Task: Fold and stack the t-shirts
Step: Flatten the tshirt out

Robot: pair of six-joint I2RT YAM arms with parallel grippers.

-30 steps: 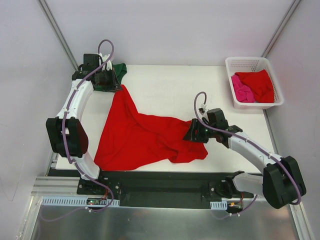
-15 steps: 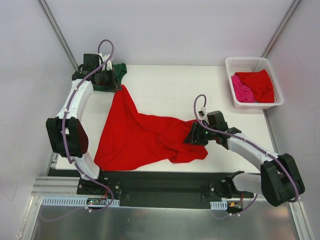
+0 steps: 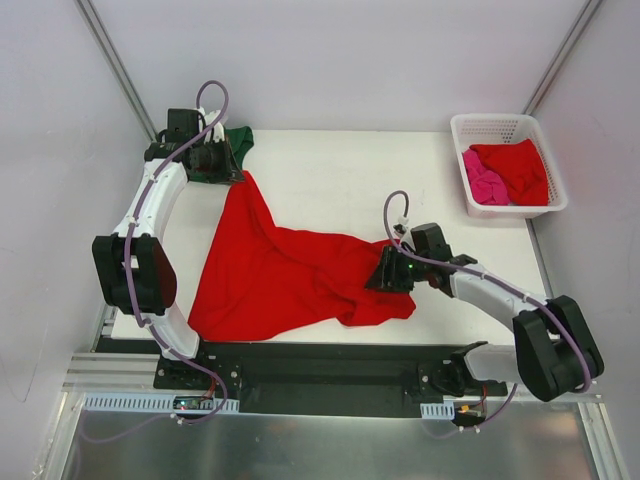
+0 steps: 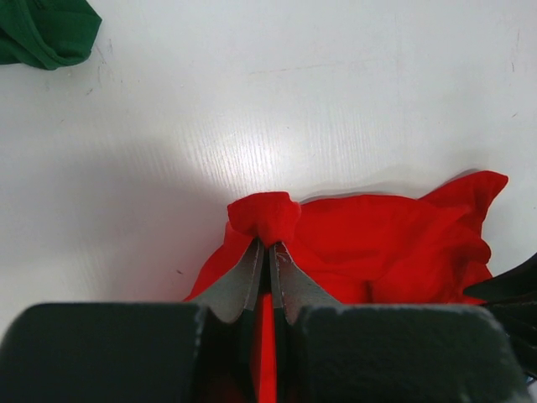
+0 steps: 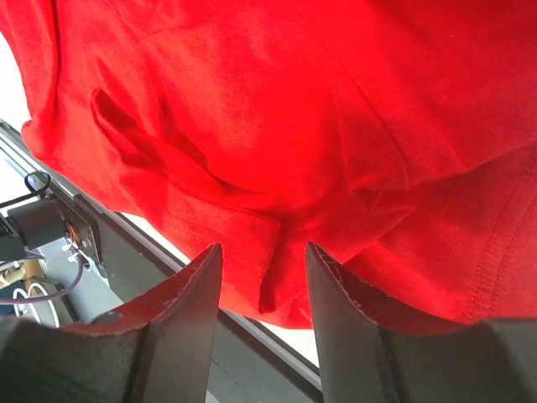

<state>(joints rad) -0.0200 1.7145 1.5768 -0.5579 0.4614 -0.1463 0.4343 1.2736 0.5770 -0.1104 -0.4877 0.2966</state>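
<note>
A bright red t-shirt (image 3: 285, 270) lies spread and rumpled across the table's near middle. Its far corner (image 4: 264, 216) is pulled up toward the back left, where my left gripper (image 4: 270, 245) is shut on it, also seen from above (image 3: 236, 172). A dark green t-shirt (image 3: 238, 140) lies bunched just behind that gripper. My right gripper (image 3: 387, 276) hangs low over the shirt's wrinkled near right part. Its jaws are open, with a raised fold of red cloth (image 5: 277, 227) between the fingertips (image 5: 211, 260) but not pinched.
A white lattice basket (image 3: 505, 122) at the back right holds another red t-shirt (image 3: 520, 165) and a pink one (image 3: 482, 182). The table's near edge and the black base rail (image 3: 320, 365) run just below the red shirt.
My right gripper has sunk a little lower over the shirt's edge and its jaws have narrowed somewhat. The left arm and the pinched corner have not moved.
</note>
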